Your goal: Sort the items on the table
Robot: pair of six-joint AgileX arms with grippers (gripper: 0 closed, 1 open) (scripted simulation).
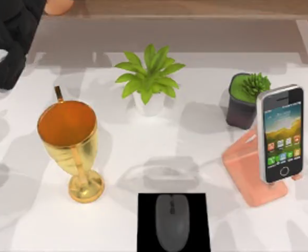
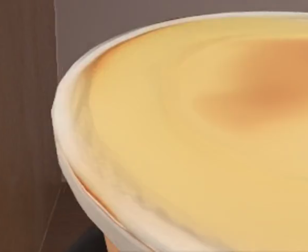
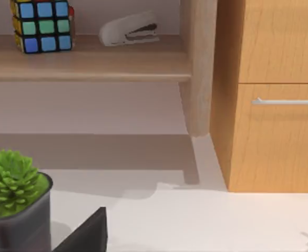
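On the white table (image 1: 33,220), nearest the bottom edge of the top view, at about 6 o'clock from the middle, a dark grey computer mouse (image 1: 172,220) lies on a small black pad (image 1: 146,231), its long axis running toward 12 o'clock. At about 10 o'clock from the mouse, well apart from it, a gold goblet (image 1: 70,144) stands with its open bowl tilted toward the camera and its foot nearer the mouse. At about 2 o'clock from the mouse, a silver-edged smartphone (image 1: 281,134) with a colourful icon screen leans upright in a salmon-pink stand (image 1: 248,170). Just behind the phone, at its 11 o'clock, sits a dark pot with a small green succulent (image 1: 246,97). Farther back, at about 12 o'clock from the mouse, a leafy green plant in a white pot (image 1: 149,79) stands near the middle of the table.

The left arm (image 1: 9,37) reaches into the far left corner of the top view, at about 10 o'clock. A tan cup (image 2: 196,136) with a creamy top sits right under the left wrist camera, beyond the table's far left edge; whether the left fingers grip it cannot be told.

The right wrist camera looks across the succulent pot toward a wooden shelf (image 3: 85,63) bearing a colour cube (image 3: 42,25) and a white stapler (image 3: 130,30), beside a drawer cabinet (image 3: 277,94). The right gripper's fingers cannot be told.
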